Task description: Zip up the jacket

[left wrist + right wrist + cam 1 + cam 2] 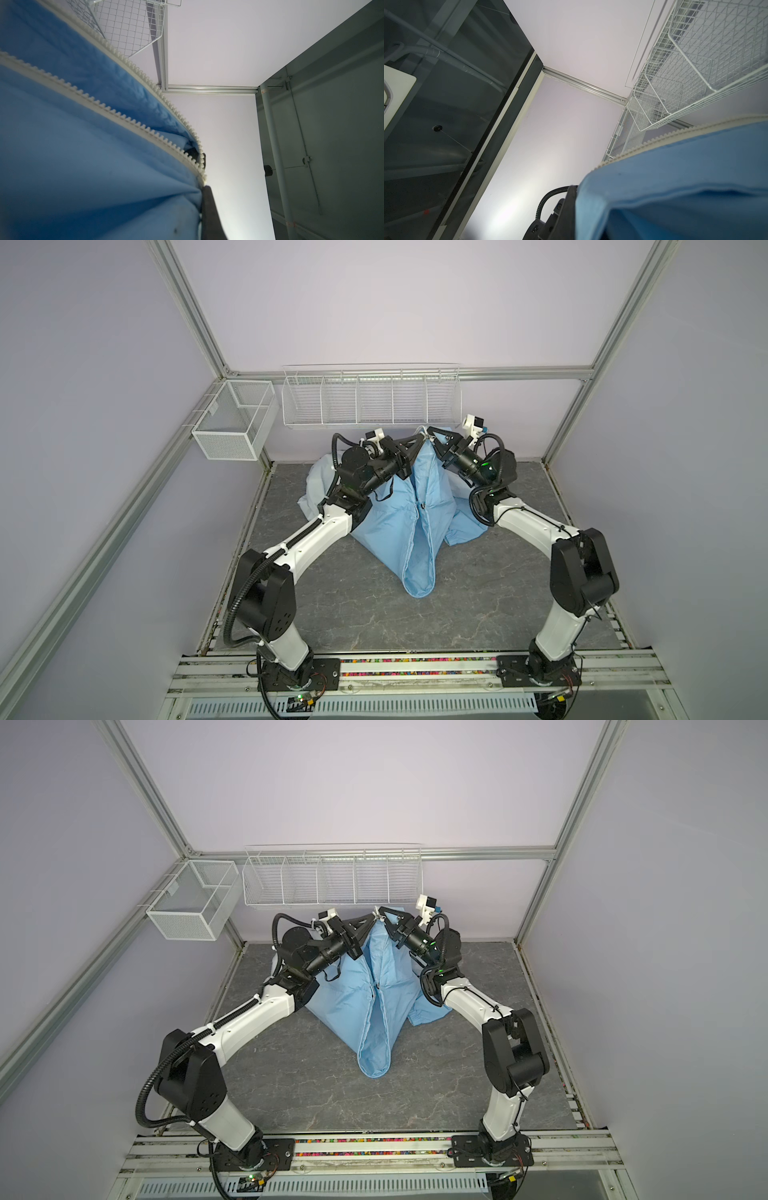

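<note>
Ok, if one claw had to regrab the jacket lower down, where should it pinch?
Probably the folded low end of the jacket, approached from the near side, low over the table. The left claw and right claw pinch its peak, so it hangs like a tent, and that end points at the bases, lying free.

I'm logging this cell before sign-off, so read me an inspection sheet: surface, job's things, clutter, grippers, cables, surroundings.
surface: grey marbled tabletop.
job's things: light-blue jacket lifted into a peak, rest draped on the tabletop; zipper teeth rows apart.
clutter: nothing seen.
grippers: left gripper and right gripper both shut on the jacket's raised peak.
cables: black corrugated hose along the left arm; thin black loop dangles over the jacket.
surroundings: white wire rack and mesh basket hung on the frame, apparently empty.
</note>
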{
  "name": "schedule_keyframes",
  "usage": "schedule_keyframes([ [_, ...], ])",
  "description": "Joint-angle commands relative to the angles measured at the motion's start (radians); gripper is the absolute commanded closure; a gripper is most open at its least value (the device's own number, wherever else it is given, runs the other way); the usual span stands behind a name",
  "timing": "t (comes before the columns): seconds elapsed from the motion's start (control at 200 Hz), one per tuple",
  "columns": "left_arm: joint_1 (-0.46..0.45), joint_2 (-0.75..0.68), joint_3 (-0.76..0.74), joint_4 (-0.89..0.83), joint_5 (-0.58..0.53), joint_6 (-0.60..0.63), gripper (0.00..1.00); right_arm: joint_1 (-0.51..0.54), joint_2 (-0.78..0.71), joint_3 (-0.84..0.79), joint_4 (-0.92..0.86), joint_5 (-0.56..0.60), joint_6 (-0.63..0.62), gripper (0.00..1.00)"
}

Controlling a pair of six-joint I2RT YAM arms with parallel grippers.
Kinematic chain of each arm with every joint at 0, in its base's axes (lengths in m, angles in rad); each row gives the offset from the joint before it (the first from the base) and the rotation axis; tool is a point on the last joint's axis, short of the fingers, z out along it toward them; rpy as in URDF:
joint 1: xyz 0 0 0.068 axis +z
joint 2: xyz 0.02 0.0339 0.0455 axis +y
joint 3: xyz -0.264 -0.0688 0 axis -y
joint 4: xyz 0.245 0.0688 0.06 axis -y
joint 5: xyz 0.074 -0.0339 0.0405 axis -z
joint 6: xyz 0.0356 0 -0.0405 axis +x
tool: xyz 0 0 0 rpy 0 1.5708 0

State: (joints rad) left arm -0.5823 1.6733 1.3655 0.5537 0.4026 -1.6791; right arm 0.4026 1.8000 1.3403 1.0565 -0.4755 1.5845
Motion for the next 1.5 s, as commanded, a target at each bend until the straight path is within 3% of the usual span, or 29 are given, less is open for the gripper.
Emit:
schedule_keyframes([
  [0.0,-0.036,0.010,0.032,-0.001,0.103,0.001,1.00,-0.001,0.000,0.031,0.062,-0.008,-0.009,0.93],
  [0.305,-0.035,0.005,0.046,0.007,0.100,-0.004,1.00,-0.010,-0.031,0.017,-0.002,-0.056,-0.057,0.93],
  [0.91,-0.030,0.002,0.090,0.014,0.100,-0.037,1.00,-0.025,-0.033,-0.032,0.066,-0.057,-0.038,0.93],
  [1.225,-0.029,-0.011,0.080,-0.036,0.102,0.005,1.00,-0.029,-0.041,-0.033,0.076,-0.049,-0.024,0.93],
  [1.375,-0.020,-0.041,0.099,-0.171,0.108,0.099,1.00,-0.052,-0.094,-0.048,-0.013,-0.063,-0.057,0.93],
  [1.495,-0.015,-0.062,0.112,-0.272,0.120,0.174,1.00,-0.075,-0.166,-0.035,-0.210,-0.069,-0.196,0.93],
])
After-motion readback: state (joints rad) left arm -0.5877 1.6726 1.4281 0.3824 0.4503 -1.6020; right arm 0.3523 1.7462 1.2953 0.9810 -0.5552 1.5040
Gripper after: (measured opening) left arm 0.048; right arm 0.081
